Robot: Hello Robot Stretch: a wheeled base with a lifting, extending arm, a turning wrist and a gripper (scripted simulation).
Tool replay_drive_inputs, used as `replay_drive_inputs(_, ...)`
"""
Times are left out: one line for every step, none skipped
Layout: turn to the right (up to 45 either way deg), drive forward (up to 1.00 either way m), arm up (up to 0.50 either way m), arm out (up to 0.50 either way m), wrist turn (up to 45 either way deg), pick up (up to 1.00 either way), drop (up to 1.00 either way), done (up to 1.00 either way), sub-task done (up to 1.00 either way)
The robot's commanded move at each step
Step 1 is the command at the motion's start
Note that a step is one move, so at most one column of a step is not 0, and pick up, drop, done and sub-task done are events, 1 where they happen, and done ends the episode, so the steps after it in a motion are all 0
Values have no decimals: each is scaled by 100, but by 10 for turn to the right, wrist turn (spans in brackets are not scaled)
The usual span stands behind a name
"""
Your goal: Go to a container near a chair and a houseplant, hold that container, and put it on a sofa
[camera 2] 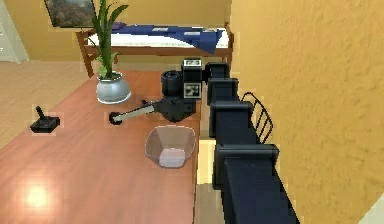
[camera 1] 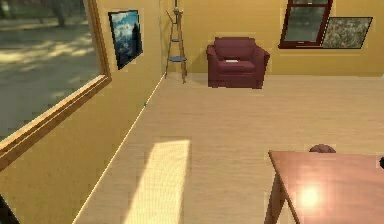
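Arm side view: bowl (camera 2: 170, 148) sits on table (camera 2: 60, 175), near its right edge.
Handling: probably light, stiff, thin-walled, slippery; take it by the rim.
Gripper: gripper (camera 2: 118, 117) holds nothing, over bare tabletop, far-left of bowl; finger spread cannot be told.
Around: plant (camera 2: 110, 85) just beyond fingertips, easily knocked; joystick (camera 2: 44, 122) left; chair (camera 2: 258, 115) right.

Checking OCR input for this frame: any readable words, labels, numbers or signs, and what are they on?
No readable text anywhere.
White squares: black marks only, no letters or digits.
Wall picture: an image, no legible writing.
Framed picture: too small to tell any writing.
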Motion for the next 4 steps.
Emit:
replay_drive_inputs(0, 0, 0, 0, 450, 0, 0, 0, 0)
replay_drive_inputs(0, 0, 0, 0, 30, 0, 0, 0, 0)
replay_drive_inputs(0, 0, -24, 0, 0, 0, 0, 0, 0)
replay_drive_inputs(0, 0, 0, 0, 0, 100, 0, 0, 0)
